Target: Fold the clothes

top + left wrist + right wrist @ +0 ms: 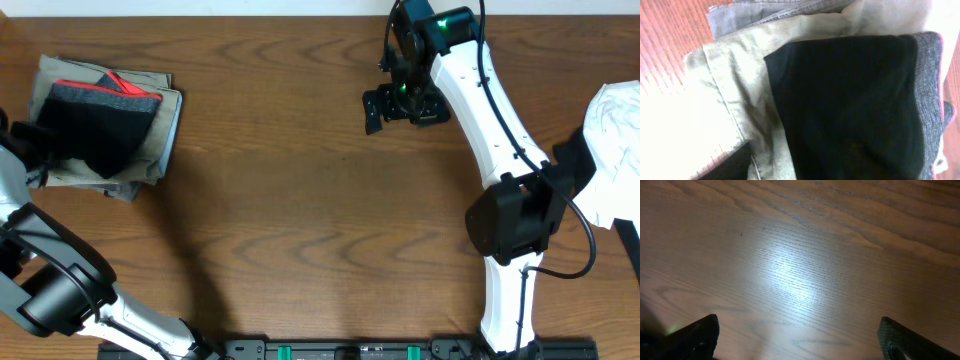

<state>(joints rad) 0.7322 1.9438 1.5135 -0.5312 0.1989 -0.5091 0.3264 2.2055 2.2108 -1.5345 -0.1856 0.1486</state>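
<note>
Right fingers (pixel 696 339): spread wide with nothing between them, hung over bare wood grain at about 1 o'clock of the brown wooden surface (pixel 300 220). They are judged to be parked there, clear of the work.

Left fingers (pixel 24 136): held above the 9 o'clock side of the pile of clothes. They are partly open, and the left wrist view is filled with cloth.

Long black stretchy leggings (pixel 95 135): folded into a compact bundle at about 10 o'clock of the surface, with the red-and-grey waistband (pixel 112 93) laid along the 12 o'clock side.

Khaki-beige trousers (pixel 165 125): folded flat beneath the leggings and touching them. The stacking is judged to keep finished pieces in one pile.

Crumpled white garment (pixel 615 125): left at the 3 o'clock edge, well apart from the pile and near the right arm.

Progress: the fold of the leggings is judged to be done or nearly so.
</note>
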